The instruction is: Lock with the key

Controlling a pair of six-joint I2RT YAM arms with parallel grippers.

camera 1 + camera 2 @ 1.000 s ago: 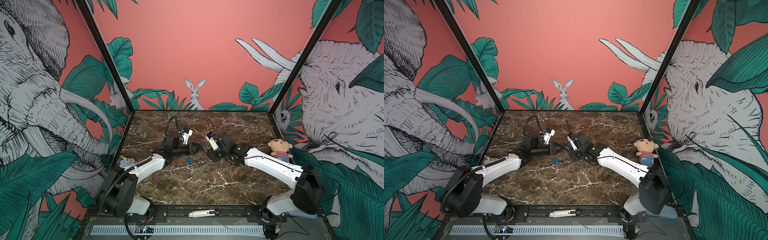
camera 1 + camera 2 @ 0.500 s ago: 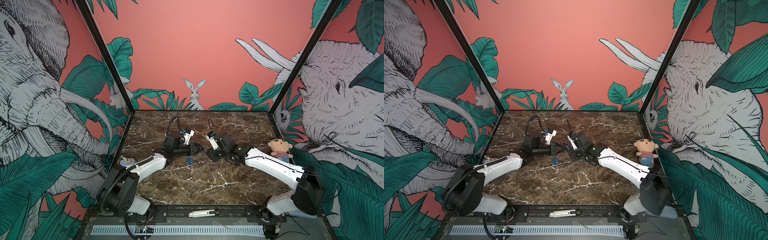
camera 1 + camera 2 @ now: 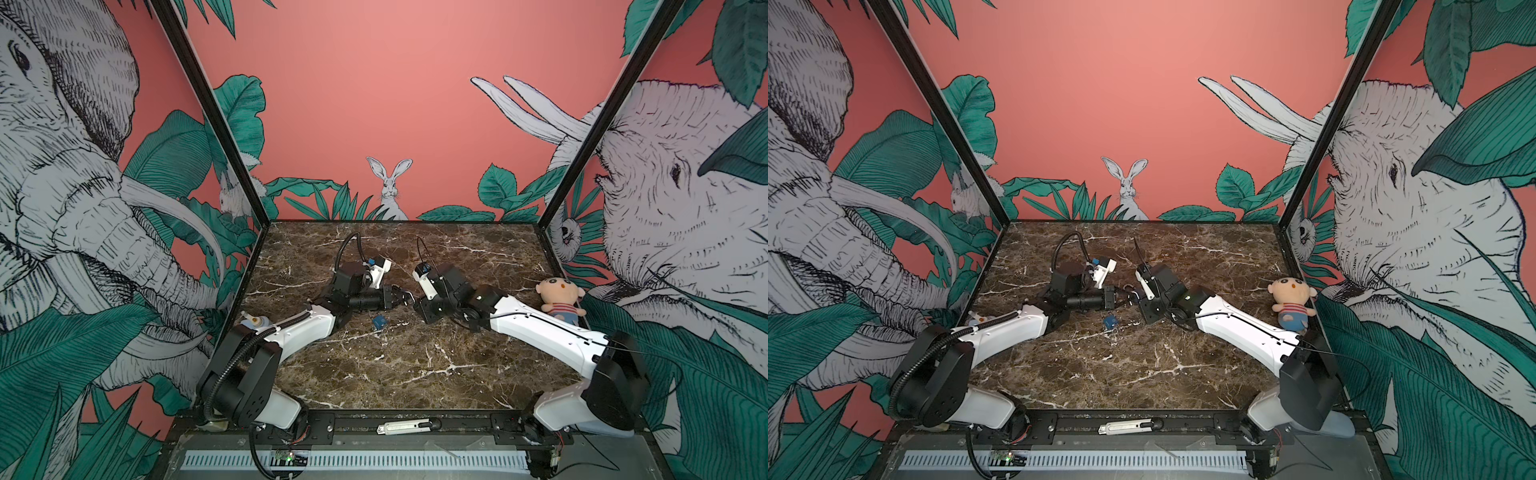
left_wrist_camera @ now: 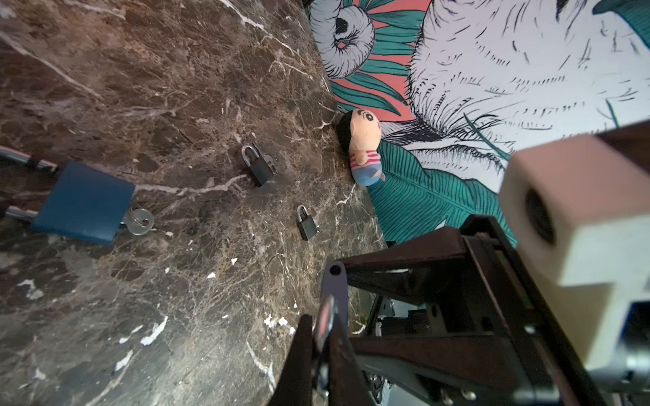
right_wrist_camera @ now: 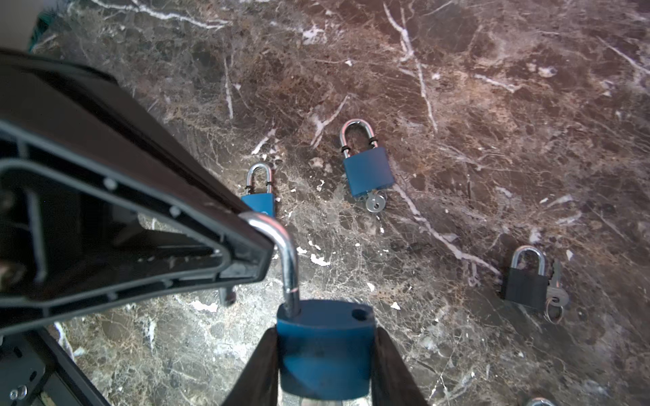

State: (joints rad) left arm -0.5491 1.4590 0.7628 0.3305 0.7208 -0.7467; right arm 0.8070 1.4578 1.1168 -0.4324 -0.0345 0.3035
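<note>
The key (image 5: 375, 204) sat in the base of a blue padlock (image 5: 367, 172) lying on the counter (image 5: 492, 105), in line with its body, free of both hands but nearer the left hand (image 4: 322, 327), which was pinched shut on the open shackle (image 5: 290, 267) of the held padlock (image 5: 323, 355) clamped in the right hand (image 5: 325, 337).

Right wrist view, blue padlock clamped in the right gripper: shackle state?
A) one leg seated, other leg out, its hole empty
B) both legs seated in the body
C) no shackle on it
A: the blue padlock pinched in the right gripper has its shackle seated on one side only, and the other hole in the top of the body is empty.
</note>
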